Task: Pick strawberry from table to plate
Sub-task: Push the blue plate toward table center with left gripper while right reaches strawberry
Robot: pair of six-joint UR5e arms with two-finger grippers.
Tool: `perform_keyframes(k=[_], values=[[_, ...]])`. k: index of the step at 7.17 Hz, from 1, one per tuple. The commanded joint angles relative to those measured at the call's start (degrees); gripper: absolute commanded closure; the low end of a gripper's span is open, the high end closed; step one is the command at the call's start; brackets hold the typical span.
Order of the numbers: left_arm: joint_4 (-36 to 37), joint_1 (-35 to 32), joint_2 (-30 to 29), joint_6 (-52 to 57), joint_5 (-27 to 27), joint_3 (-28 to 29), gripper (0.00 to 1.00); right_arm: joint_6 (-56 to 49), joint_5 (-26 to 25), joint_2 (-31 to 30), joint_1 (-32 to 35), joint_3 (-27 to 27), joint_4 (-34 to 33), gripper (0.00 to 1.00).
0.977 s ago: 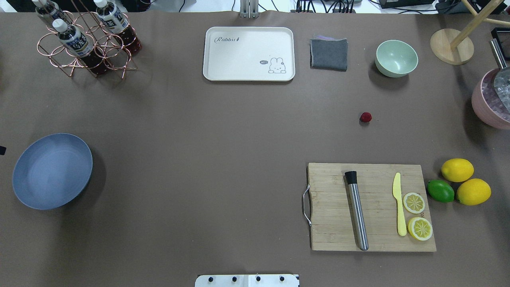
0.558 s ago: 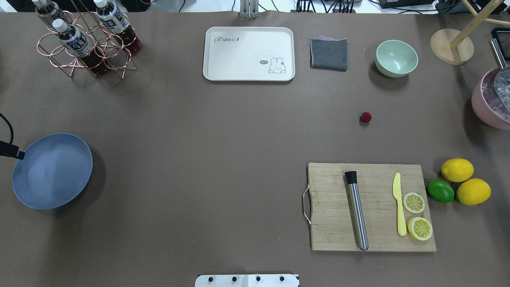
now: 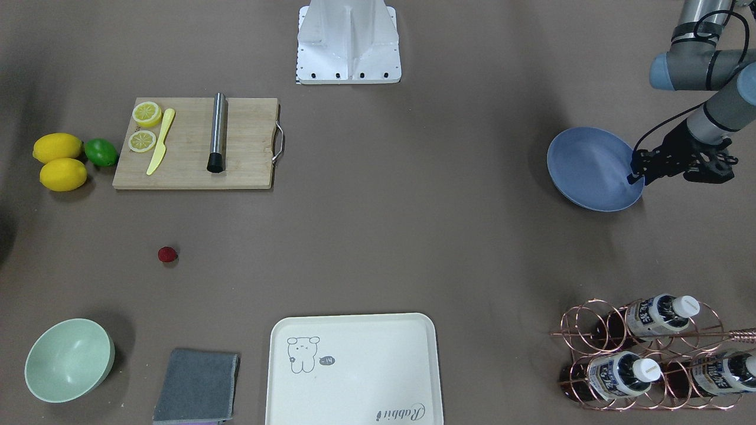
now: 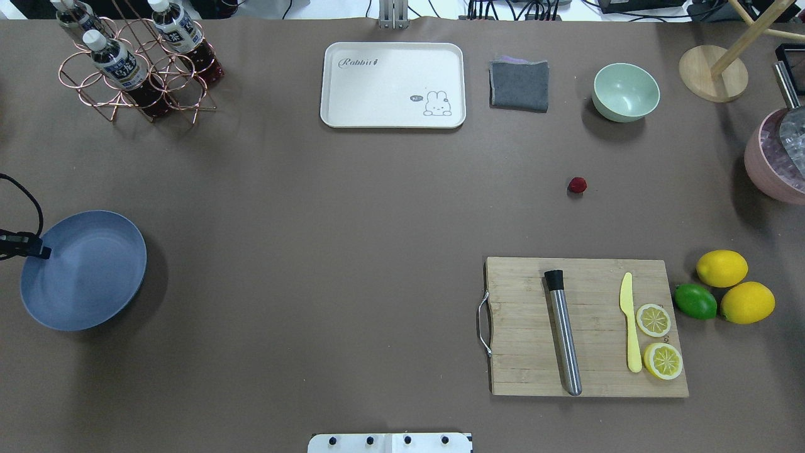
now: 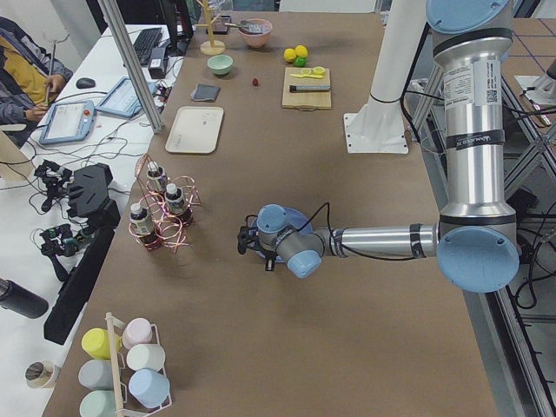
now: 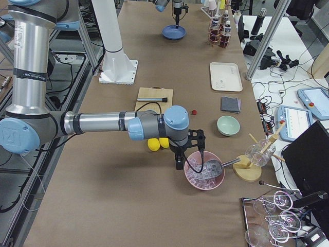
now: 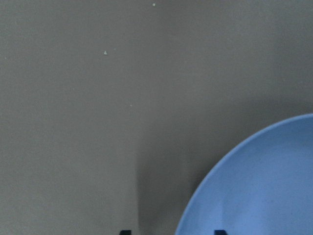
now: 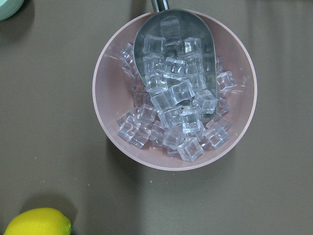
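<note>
Dark-red and bumpy, your tiny round strawberry (image 4: 577,185) lies on the matte brown-grey table (image 4: 352,207), well apart from the shallow round blue-grey plate (image 4: 94,283). The left gripper (image 3: 638,169) hovers at that plate's rim, its fingers half shut and closing. The right gripper (image 6: 189,157) hangs over a smooth pink bowl (image 8: 101,73) of clear ice cubes (image 8: 171,117), and its fingers stand wide open.

The brown-grey table (image 4: 314,207) carries the plate (image 4: 94,283), the strawberry (image 4: 577,184), a cutting board (image 4: 522,327), a cream tray (image 4: 377,88), a grey cloth (image 4: 519,85) and a green bowl (image 4: 626,92).
</note>
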Motion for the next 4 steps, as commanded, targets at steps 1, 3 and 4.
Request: perform_keyframes(k=[1,3,4], values=[[0.4,0.7,-1.4,-0.3,-0.3,0.3,1.00,0.3,0.1,0.7,0.0,0.3,0.1,0.00],[0.7,0.2,-3.4,-1.1,-8.0,-1.5,1.00,4.0,0.3,6.5,-1.7,-0.1,-0.4,0.00],[0.8,0.0,-4.9,-6.4,-8.6,-4.3,1.00,10.6,0.2,10.2,-5.5,-0.4,0.0,0.00]])
